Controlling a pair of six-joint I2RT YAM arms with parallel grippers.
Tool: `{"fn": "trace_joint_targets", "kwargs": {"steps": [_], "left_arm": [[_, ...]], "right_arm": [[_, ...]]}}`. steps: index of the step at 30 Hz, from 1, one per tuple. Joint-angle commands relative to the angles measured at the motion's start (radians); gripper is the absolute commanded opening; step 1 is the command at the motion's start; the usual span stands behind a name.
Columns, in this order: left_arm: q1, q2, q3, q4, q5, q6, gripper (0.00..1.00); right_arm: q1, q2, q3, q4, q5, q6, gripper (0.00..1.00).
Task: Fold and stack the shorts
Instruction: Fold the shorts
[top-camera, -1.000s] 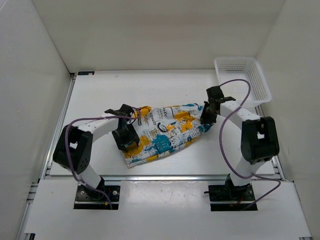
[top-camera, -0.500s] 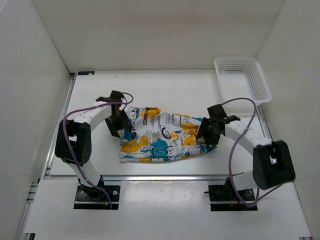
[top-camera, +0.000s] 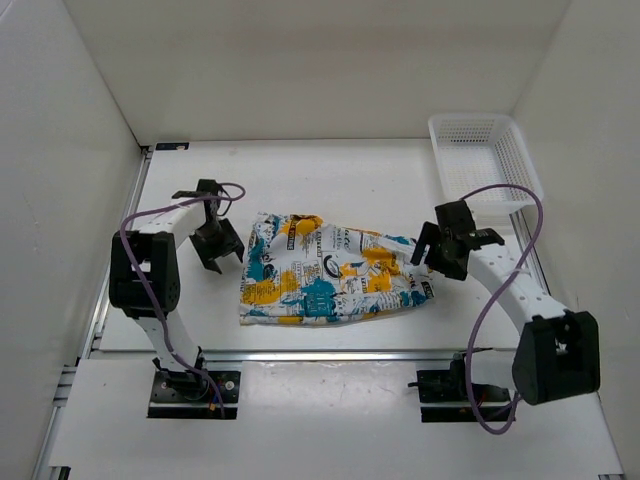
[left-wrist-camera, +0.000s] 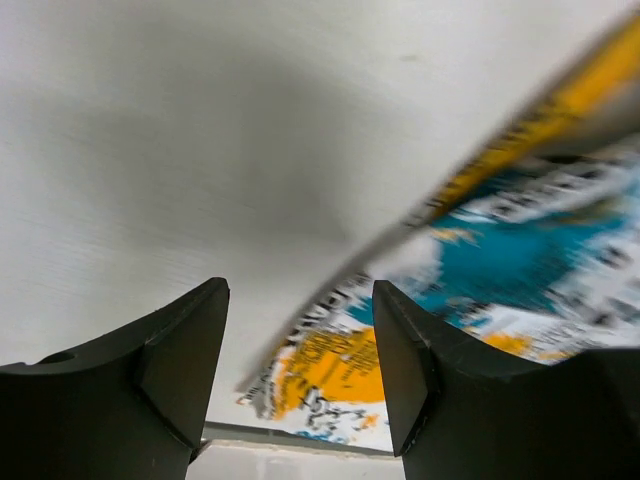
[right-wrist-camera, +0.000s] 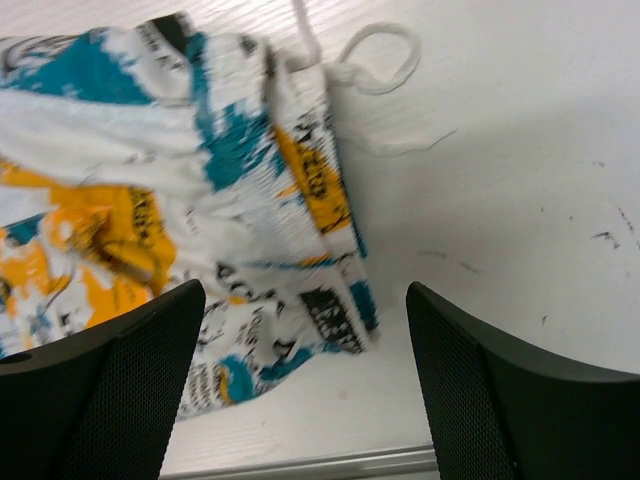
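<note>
Top external: shorts (top-camera: 335, 280) laid roughly folded on desk (top-camera: 350, 180)
Left end effector (top-camera: 217, 255), right end effector (top-camera: 432, 252): spread, nothing held
Remaining: stacking, apparently

Even, diffuse light falls from above in the top view, leaving the white table (top-camera: 330, 180) and walls bright and nearly washed out. Only short, soft shadows lie under the arms and along the near edge of the shorts (top-camera: 335, 275). In the left wrist view the print is smeared into streaks, while the dark left gripper (left-wrist-camera: 300, 288) stays crisp. The right wrist view is sharper: the drawstring (right-wrist-camera: 385, 60) reads clearly and the right gripper (right-wrist-camera: 305, 288) is in shade.
</note>
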Motion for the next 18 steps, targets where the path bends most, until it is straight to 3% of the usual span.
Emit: {"fn": "trace_joint_targets", "kwargs": {"steps": [1, 6, 9, 18], "left_arm": [[0.001, -0.004, -0.034, 0.038, 0.064, 0.024, 0.70], [0.010, 0.019, -0.034, 0.056, 0.086, 0.024, 0.69], [0.010, 0.068, -0.024, 0.056, 0.110, 0.075, 0.69], [-0.032, 0.109, -0.047, 0.082, 0.150, 0.066, 0.67]], "right_arm": [[-0.030, 0.090, -0.003, 0.034, -0.049, -0.071, 0.88], [-0.030, 0.227, 0.008, 0.140, -0.172, -0.071, 0.90], [-0.030, 0.287, 0.017, 0.180, -0.260, -0.086, 0.85], [-0.059, 0.370, 0.035, 0.212, -0.225, -0.095, 0.47]]}}
